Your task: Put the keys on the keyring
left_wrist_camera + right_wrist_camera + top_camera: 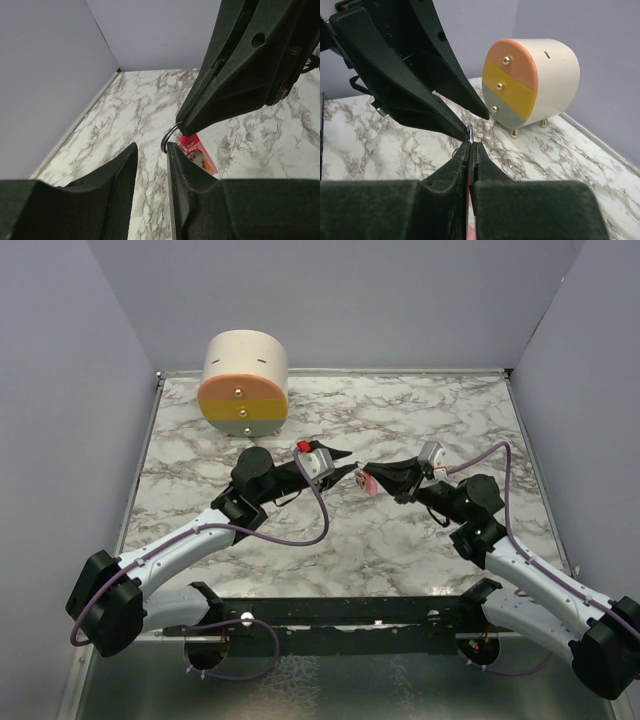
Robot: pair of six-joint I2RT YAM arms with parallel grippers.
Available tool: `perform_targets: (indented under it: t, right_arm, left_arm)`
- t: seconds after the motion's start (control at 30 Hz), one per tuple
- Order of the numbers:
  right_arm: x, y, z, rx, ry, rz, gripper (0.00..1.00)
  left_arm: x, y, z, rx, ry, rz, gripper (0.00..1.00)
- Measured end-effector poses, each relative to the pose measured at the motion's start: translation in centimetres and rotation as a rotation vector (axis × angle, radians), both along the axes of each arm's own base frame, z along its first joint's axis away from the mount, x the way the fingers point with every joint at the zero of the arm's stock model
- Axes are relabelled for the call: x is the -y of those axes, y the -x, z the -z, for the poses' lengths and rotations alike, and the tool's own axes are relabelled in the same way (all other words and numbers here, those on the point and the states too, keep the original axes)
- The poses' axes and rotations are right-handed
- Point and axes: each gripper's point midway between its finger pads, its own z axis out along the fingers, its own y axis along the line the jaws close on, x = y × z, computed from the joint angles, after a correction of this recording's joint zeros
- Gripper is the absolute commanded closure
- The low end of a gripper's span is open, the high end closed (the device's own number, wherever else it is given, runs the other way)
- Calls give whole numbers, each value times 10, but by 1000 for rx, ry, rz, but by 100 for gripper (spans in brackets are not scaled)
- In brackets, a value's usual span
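Pink-tagged keyring [200, 154], mid-table, pinched by your right gripper [471, 145], fingers pressed together, its ring toward your spread left gripper [151, 150] at 9 o'clock; keys not visible, so threading seems pending: next needs key hole aligned to ring.

The left hand [349, 468] and the right hand [373, 477] met tip to tip above the middle of the counter [400, 540], each barring the other's way forward. The keyring [366, 483] was pinched in the right hand, between them. A drawer chest [244, 383] stood at the far left corner. Walls [60, 440] closed the left, far and right edges. The far right corner and the near strip lay open.
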Motion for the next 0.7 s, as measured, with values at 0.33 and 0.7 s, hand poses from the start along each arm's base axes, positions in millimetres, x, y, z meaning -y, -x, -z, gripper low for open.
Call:
perform_targets:
  t: [0.33, 0.7]
  right_arm:
    - [-2, 2, -3, 9, 1, -16, 99]
    - [-3, 4, -3, 11, 4, -27, 99]
  left_arm:
    - [4, 5, -1, 4, -5, 60, 77]
    - [6, 10, 3, -5, -14, 103, 89]
